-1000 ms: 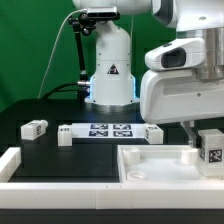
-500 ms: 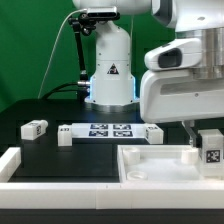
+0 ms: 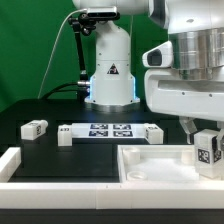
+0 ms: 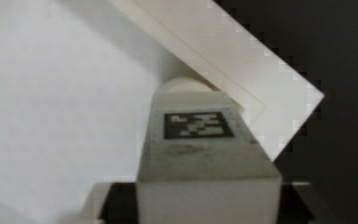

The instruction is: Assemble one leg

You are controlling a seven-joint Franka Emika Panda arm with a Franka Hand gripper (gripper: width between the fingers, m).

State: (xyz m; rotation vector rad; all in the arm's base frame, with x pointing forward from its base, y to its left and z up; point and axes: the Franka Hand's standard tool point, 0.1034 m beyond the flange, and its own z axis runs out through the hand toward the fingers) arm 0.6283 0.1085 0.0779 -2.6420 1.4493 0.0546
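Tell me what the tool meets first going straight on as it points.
Probably the white tray-like part, near its corner; the leg in the tool would touch it first, though depth is unclear.

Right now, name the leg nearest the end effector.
The leg at the exterior view's right, by the tray; the others rest on the black table.

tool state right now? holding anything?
The tool: closed, holding the leg.
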